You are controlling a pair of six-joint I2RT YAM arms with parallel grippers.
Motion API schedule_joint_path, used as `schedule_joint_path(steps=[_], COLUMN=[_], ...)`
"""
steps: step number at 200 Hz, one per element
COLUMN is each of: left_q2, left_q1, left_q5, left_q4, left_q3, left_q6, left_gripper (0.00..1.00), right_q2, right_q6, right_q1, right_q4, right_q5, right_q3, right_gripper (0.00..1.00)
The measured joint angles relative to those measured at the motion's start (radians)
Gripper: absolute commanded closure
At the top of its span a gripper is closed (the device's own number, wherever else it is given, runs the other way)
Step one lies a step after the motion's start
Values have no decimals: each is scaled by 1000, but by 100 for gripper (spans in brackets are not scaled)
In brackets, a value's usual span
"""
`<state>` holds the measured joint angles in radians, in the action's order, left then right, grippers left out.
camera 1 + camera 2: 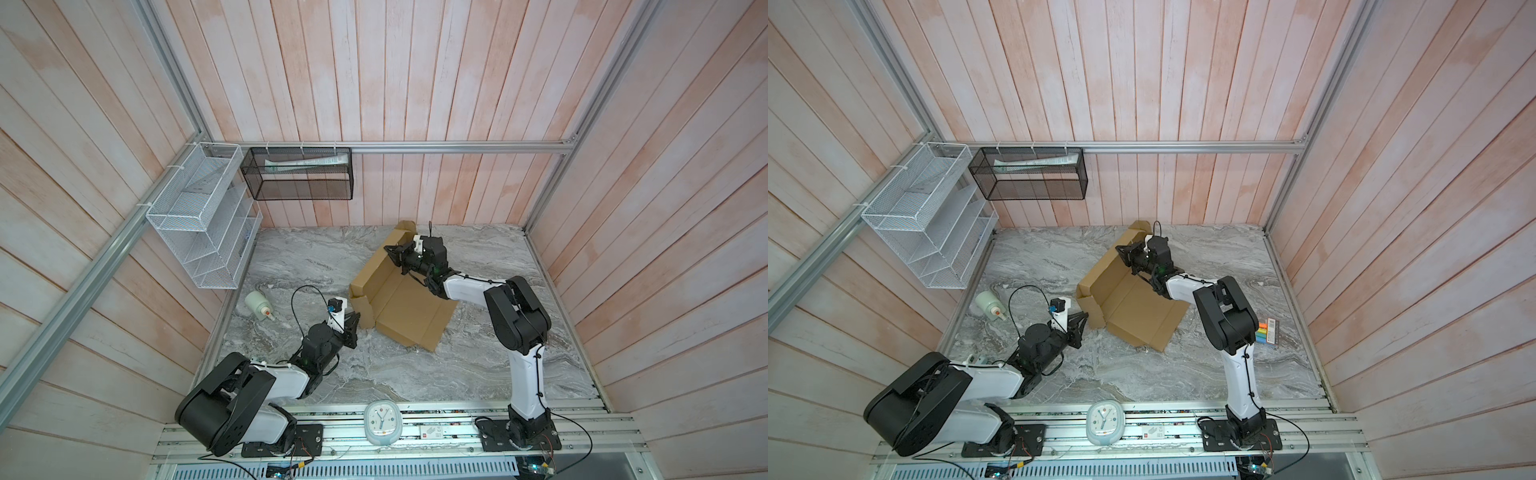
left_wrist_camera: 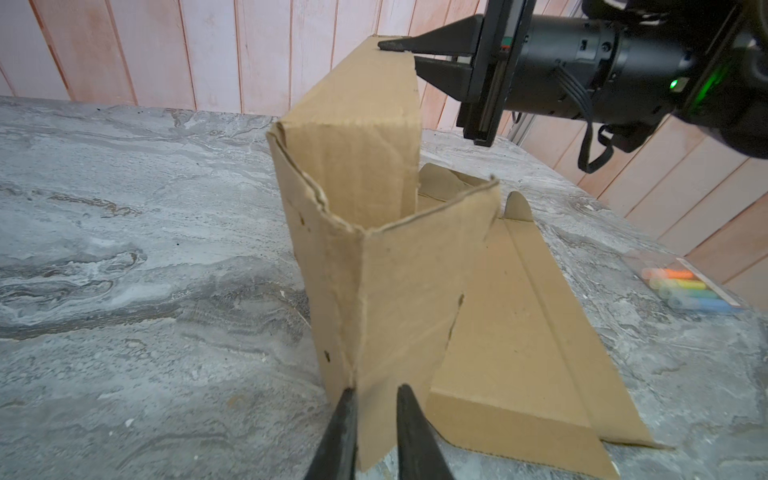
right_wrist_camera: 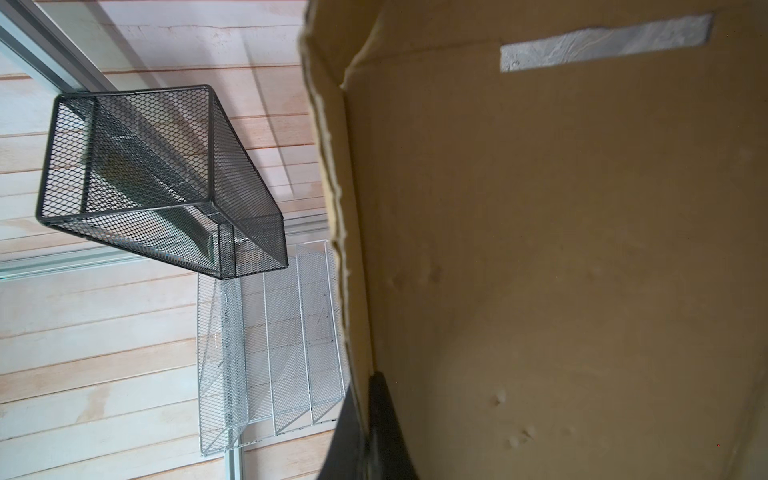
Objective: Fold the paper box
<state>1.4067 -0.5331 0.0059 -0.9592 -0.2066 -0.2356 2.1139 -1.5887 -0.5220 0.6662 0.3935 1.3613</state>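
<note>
Item: paper box (image 1: 409, 309), mid-table (image 1: 374, 374), part raised. Its long wall (image 2: 353, 137) runs diagonally from your left gripper (image 2: 376, 392) to your right gripper (image 2: 397, 49). Right: clamped on wall's top edge. Left: straddling the near corner flap (image 2: 415, 291), clamp unconfirmed.

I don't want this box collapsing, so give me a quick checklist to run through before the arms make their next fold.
1. Right gripper shut on the upright wall of the paper box: ok.
2. Wall standing upright: ok.
3. Left gripper gripping the corner flap: cannot tell; its fingers straddle it.
4. Remaining panels raised: not ok, flat on the table.
5. Bottle clear of the box: ok.
</note>
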Motion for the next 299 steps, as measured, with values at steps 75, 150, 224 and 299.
schedule_joint_path(steps=[75, 150, 224, 299], left_q2=[65, 81, 89, 93], left_q1=[0, -13, -29, -55], left_q5=[36, 25, 18, -29], left_q4=[-10, 16, 97, 200], left_q3=[-71, -115, -175, -229], left_q6=[7, 6, 3, -19], left_gripper=[81, 81, 81, 79], right_q2=[0, 10, 11, 11], right_q6=[0, -1, -5, -9], right_q1=[0, -1, -1, -1], right_q4=[-1, 10, 14, 15], right_q5=[2, 5, 8, -3], right_q3=[1, 1, 1, 1], right_gripper=[100, 100, 100, 100])
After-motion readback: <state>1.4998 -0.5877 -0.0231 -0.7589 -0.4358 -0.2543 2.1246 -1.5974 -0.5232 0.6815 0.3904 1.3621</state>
